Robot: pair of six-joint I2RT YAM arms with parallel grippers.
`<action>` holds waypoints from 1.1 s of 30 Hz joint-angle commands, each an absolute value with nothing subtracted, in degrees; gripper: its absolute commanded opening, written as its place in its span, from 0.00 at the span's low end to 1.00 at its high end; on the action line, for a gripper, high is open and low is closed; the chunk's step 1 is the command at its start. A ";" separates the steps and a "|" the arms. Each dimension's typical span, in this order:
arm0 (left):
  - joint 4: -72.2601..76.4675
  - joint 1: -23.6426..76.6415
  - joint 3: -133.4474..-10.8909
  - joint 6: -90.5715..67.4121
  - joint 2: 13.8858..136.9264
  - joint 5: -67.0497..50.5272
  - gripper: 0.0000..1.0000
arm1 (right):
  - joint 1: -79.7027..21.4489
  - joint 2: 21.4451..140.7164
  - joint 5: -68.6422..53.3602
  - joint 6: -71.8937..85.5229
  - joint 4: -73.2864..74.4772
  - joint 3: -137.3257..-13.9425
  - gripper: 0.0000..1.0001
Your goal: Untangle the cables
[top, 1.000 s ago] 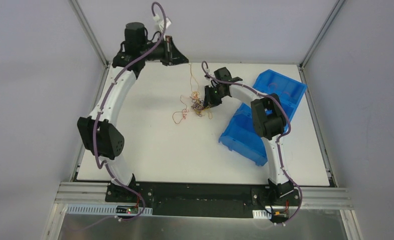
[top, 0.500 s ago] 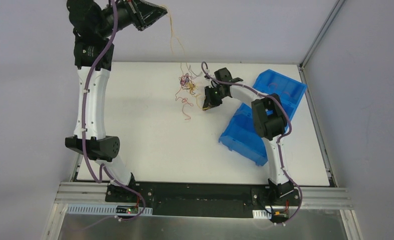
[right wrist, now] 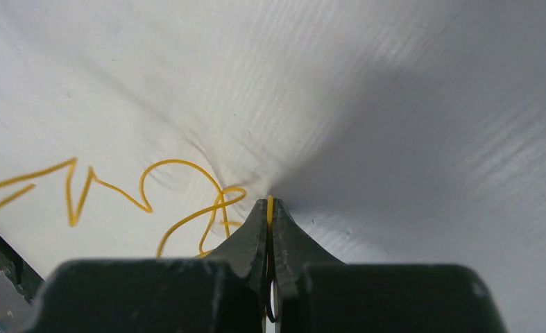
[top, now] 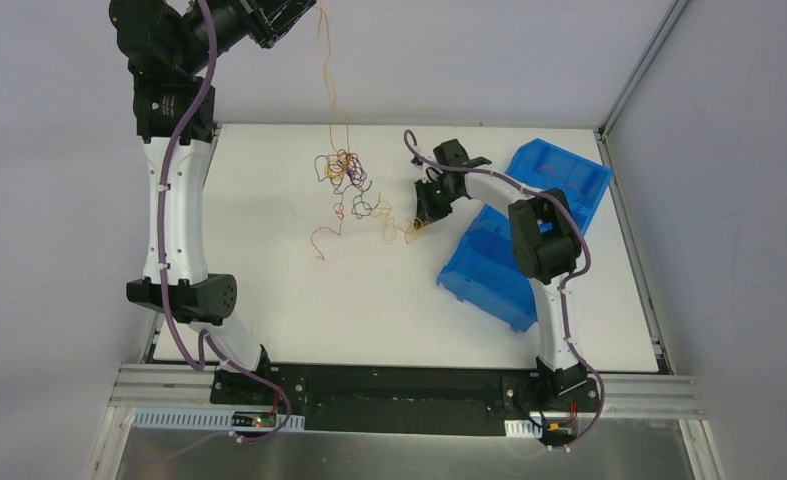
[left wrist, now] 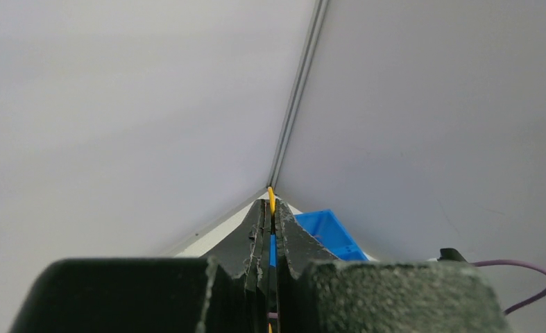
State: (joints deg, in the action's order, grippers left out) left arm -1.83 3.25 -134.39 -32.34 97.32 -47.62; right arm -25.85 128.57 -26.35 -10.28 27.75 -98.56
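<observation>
The cables (top: pixel 347 185) are a small tangle of thin orange, red, yellow and dark curly wires hanging over the white table. My left gripper (top: pixel 312 8) is raised high at the top left, shut on a yellow wire (left wrist: pixel 270 201) that hangs down to the tangle. My right gripper (top: pixel 421 218) is low at the table, just left of the blue bin, shut on another yellow wire (right wrist: pixel 269 208). That wire's loops (right wrist: pixel 186 201) lie on the table to the left of the fingers. A yellow strand (top: pixel 394 225) links the tangle to the right gripper.
A blue bin (top: pixel 524 225) stands at an angle on the right half of the white table (top: pixel 299 300), under the right arm; it also shows in the left wrist view (left wrist: pixel 329 232). Grey walls and metal frame posts enclose the table.
My left arm has swung up and to the left, lifting the tangle off the table and stretching it out. The right gripper has stayed low by the bin, holding its wire.
</observation>
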 commanded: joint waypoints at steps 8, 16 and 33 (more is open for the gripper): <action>-8.92 1.81 -128.82 -15.33 89.37 -20.46 0.00 | -23.81 119.17 -24.94 -15.44 30.74 -95.23 0.00; -9.26 1.03 -133.97 -0.67 90.38 -0.54 0.00 | -22.64 120.10 -20.48 -19.76 34.58 -95.18 0.00; -7.73 -5.54 -138.16 0.19 93.45 2.58 0.00 | -20.97 122.35 -14.39 -21.62 39.02 -96.44 0.00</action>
State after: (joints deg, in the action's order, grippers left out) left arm -11.46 -3.88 -133.64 -0.73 92.38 0.32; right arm -20.91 122.54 -17.37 -20.08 35.88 -95.02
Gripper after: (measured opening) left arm 0.011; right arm 0.011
